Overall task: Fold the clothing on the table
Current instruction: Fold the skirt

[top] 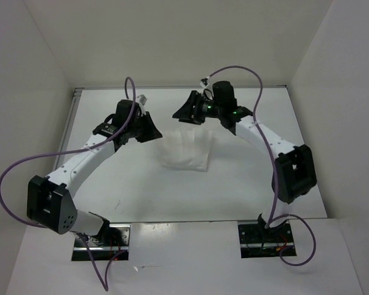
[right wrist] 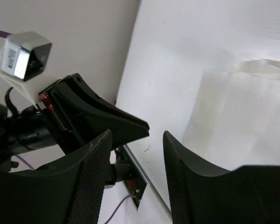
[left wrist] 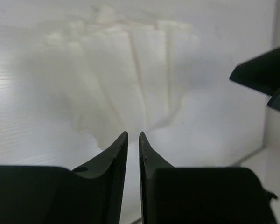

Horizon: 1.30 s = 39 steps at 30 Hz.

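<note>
thin white creased fabric garment (top: 186, 149) bunched mid large flat white table (top: 246, 184), left gripper (left wrist: 133, 136) fingers nearly together with a thin gap, nothing between, cloth just ahead of tips, right gripper (right wrist: 135, 140) fingers apart, empty, cloth beyond its tips

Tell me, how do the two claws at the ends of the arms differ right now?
The right gripper has its jaws spread with a clear gap and nothing between them; the left gripper has its jaws nearly together, with only a thin slit. The left gripper sits at the clothing's left edge, while the right gripper hangs just past its far edge. Both are black and two-fingered, over the white table.
</note>
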Each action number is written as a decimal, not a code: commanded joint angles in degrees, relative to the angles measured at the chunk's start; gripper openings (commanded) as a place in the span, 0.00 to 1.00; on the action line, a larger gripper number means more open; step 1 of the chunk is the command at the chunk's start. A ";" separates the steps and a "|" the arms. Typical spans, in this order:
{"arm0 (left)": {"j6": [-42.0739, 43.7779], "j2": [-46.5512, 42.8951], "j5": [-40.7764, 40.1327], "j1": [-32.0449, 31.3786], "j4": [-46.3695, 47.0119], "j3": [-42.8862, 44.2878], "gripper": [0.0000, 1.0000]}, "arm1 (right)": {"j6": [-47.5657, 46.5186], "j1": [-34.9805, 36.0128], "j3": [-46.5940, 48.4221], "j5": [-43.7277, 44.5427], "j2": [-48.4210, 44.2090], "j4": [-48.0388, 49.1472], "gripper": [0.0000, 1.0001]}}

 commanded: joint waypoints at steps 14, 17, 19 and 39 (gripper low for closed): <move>2.49 19.36 14.30 -3.31 11.59 -11.29 0.16 | -5.09 -9.25 -18.60 8.72 -22.50 -8.25 0.52; 1.88 24.80 12.44 -3.31 13.17 -11.83 0.14 | -5.09 -9.25 -21.15 9.34 -26.54 -9.49 0.52; 1.88 27.54 12.44 -3.31 14.68 -11.13 0.13 | -5.09 -9.25 -21.77 10.48 -28.65 -11.06 0.52; -7.32 -28.49 5.77 -1.56 2.72 -25.34 0.75 | -0.09 -15.23 -36.79 24.81 -73.63 -22.14 0.88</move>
